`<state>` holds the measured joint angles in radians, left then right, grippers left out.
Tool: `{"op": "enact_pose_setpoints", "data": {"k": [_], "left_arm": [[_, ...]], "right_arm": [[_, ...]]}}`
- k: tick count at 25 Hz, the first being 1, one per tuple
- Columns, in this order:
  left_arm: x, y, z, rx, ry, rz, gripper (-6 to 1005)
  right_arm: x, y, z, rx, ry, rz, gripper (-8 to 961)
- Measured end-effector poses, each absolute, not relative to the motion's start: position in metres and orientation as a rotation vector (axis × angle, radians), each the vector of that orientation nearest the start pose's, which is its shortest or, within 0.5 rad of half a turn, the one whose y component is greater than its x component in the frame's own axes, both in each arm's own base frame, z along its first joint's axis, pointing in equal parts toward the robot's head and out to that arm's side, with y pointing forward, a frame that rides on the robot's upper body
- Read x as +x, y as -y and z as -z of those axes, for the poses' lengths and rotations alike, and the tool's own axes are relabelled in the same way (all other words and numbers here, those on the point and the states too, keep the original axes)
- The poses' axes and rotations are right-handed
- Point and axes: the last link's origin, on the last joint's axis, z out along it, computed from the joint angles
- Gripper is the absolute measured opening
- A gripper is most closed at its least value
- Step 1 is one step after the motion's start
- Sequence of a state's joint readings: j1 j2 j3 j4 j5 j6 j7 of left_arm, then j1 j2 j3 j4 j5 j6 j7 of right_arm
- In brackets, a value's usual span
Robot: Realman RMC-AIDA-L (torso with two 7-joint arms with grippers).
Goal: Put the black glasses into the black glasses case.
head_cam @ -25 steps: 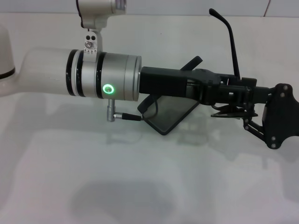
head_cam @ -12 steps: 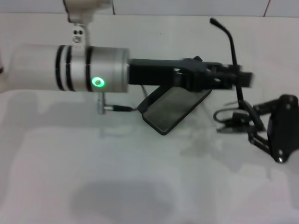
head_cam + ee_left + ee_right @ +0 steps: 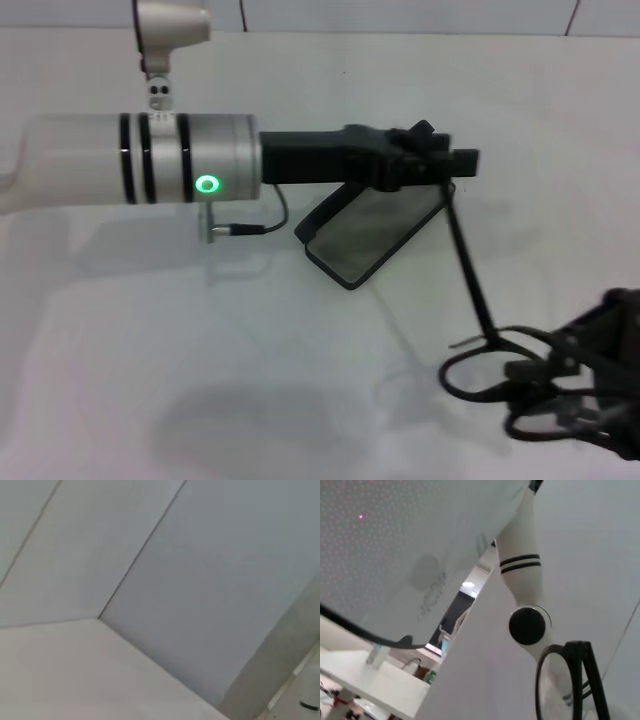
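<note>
Nearest us, our right tool (image 3: pixel 590 400) clamped the glasses (image 3: pixel 500 365) low at the right, one temple slanting up toward the case. They looked light, thin and fragile, so the frame front seemed the safest hold. Farther off, our left tool (image 3: pixel 440 165) hovered over the open case (image 3: pixel 365 240) on the surface (image 3: pixel 250 380); whether its fingers were apart or together, we could not tell.

We note left gripper (image 3: pixel 455 163) over the open black glasses case (image 3: pixel 372 237) at table (image 3: pixel 200 380) centre, black glasses (image 3: pixel 490 350) right and nearer, at right gripper (image 3: pixel 600 400).
</note>
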<state>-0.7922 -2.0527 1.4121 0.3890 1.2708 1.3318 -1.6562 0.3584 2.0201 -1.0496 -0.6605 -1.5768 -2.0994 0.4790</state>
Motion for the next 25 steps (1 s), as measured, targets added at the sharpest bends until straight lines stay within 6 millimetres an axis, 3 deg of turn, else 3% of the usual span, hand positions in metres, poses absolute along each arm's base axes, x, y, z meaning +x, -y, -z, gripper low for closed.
{"op": "enact_pose_setpoints", "data": {"k": [6,16,25], "left_arm": [[-0.122,-0.357,0.079,-2.954,0.770,1.047,561],[-0.121,-0.343,0.075,-3.009,0.722,1.129,561],[-0.121,-0.343,0.074,-3.008,0.717,1.134,561]], "right_arm": [[0.232,-0.251,-0.009,-2.698,0.578,-1.228,116],[0.240,-0.276,0.003,-2.666,0.354,-1.076,116],[0.241,-0.280,0.004,-2.672,0.342,-1.032,116]]}}
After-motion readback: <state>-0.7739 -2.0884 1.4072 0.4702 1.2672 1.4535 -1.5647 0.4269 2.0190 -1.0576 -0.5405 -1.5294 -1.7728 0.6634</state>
